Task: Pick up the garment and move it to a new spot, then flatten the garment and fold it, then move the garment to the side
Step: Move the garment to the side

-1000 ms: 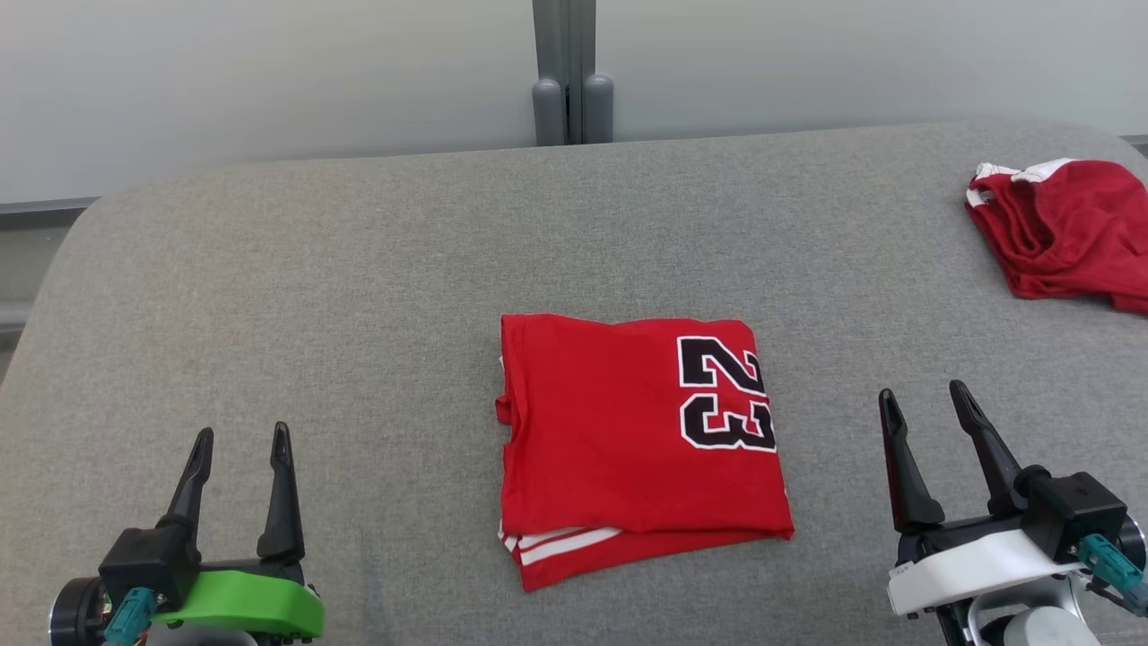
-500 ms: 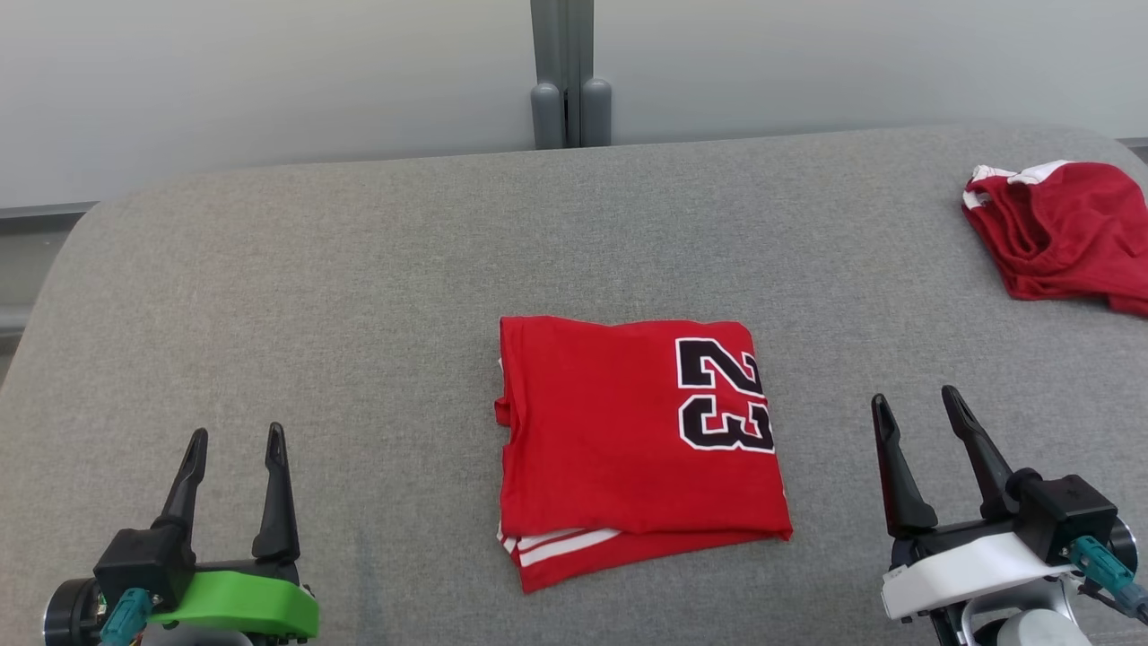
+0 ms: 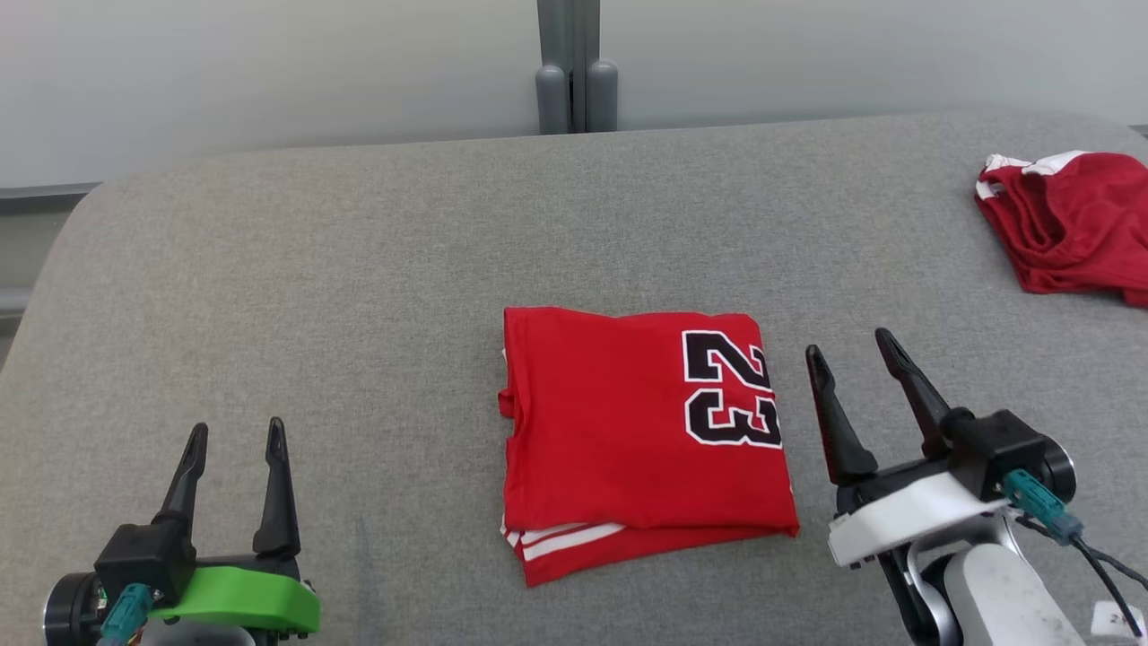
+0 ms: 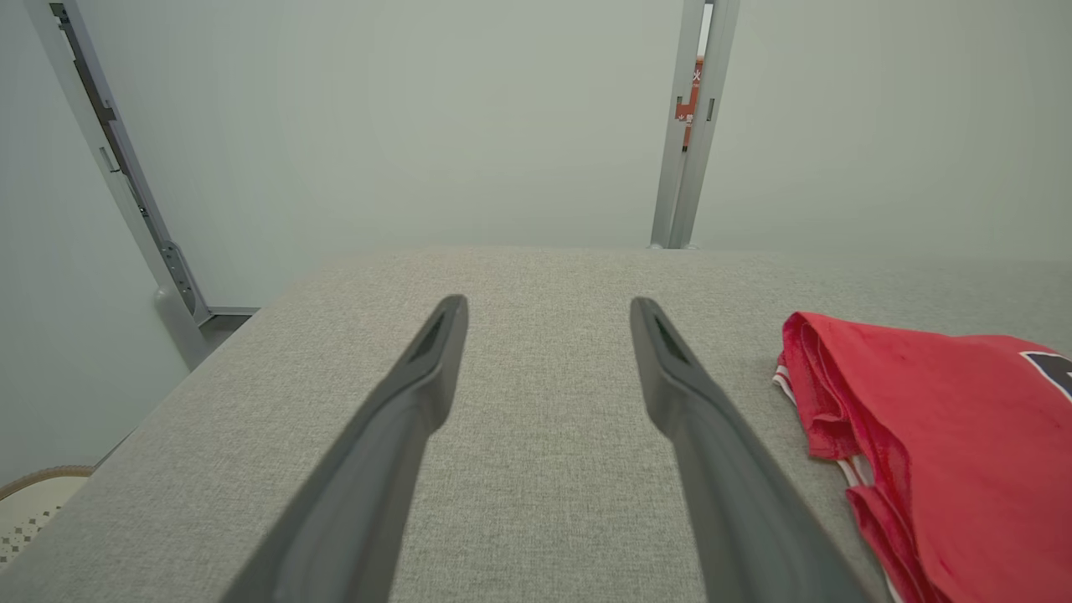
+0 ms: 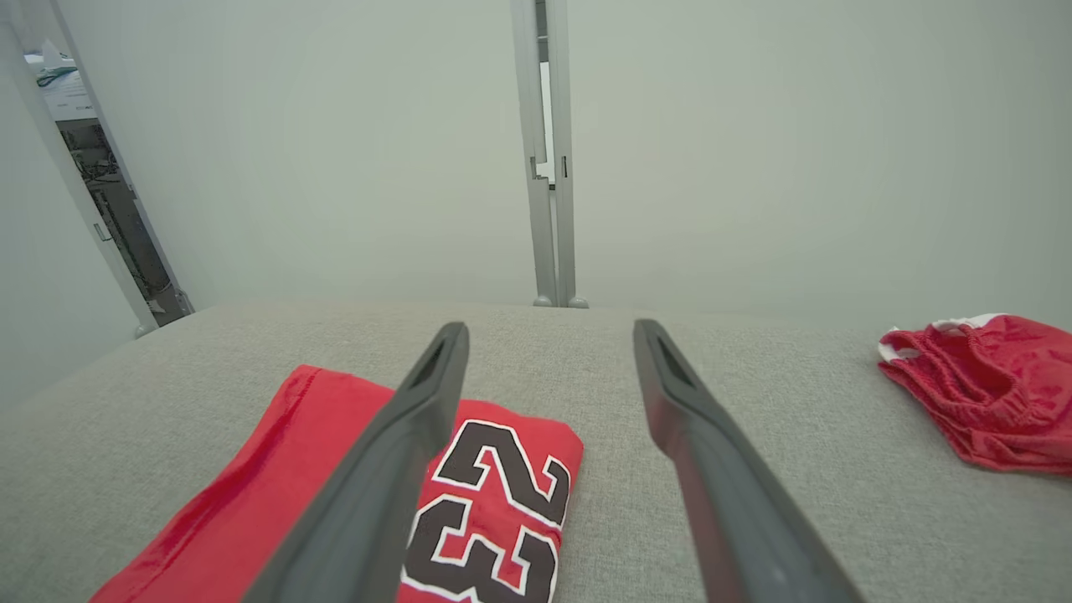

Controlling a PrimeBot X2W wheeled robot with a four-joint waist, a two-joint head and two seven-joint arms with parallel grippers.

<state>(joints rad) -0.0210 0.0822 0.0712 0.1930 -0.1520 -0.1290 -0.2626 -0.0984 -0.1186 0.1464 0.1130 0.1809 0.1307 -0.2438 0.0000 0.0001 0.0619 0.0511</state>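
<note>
Right tool [image 3: 847,342] moved nearer folded red garment [image 3: 628,431] (numbered "23"), spread apart, left tool [image 3: 237,425] likewise.

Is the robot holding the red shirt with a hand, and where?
Nothing is held. The left hand and the right hand are both open and empty, either side of the folded red shirt.

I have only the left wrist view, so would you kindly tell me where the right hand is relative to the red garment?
Observer: The right hand is open, just right of the folded garment, not touching it.
Operator: Thank you. Is anything else lying nearby?
Observer: Yes, a second red garment lies crumpled at the far right.
Operator: And what is printed on the folded one?
Observer: A black 23 outlined in white.
</note>
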